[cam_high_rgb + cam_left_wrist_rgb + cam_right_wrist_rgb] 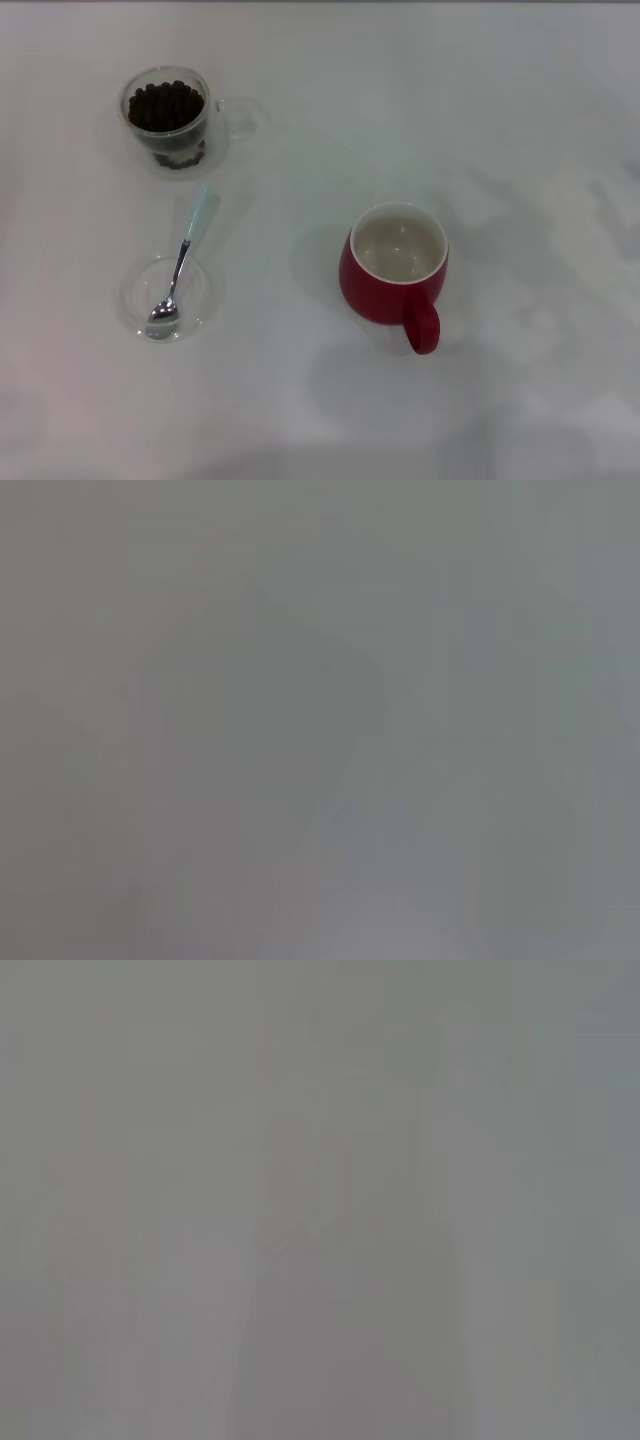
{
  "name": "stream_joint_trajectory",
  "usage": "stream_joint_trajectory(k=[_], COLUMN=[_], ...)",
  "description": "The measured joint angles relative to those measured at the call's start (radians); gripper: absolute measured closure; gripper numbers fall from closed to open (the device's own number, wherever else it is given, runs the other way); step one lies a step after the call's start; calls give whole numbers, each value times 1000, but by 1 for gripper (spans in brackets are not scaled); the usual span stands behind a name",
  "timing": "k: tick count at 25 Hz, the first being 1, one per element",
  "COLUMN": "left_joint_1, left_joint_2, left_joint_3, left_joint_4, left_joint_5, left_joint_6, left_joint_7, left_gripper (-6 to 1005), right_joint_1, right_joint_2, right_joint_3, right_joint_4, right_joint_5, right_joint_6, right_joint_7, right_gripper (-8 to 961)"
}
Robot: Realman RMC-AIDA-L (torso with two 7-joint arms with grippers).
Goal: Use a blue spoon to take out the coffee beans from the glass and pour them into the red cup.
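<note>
The glass [168, 118] stands at the far left of the white table, its clear handle to the right, filled with coffee beans [164, 105]. The blue spoon [183, 255] lies nearer, its metal bowl resting in a flat clear saucer [166, 297] and its pale blue handle pointing toward the glass. The red cup [395, 276] stands upright in the middle, white inside and empty, with its handle toward me. Neither gripper shows in the head view. Both wrist views show only a plain grey surface.
The white table [520, 150] stretches around the objects, with faint shadows on its right side.
</note>
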Motion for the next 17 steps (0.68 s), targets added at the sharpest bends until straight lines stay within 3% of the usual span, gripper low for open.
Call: stream_joint_trajectory(k=[6, 17], left_joint_1=[44, 41], left_joint_2=[-24, -23], left_joint_3=[-1, -2], left_joint_4=[24, 147], left_joint_5=[-109, -265], left_joint_6=[-67, -135], left_joint_7=[85, 201], left_gripper=[586, 575], right_joint_1=[-9, -24], right_joint_2=[1, 5], right_joint_3=[0, 75], right_joint_4=[4, -12], right_joint_5=[87, 119], right_joint_6=[16, 29], right_joint_7=[-8, -33], right_gripper=[294, 220])
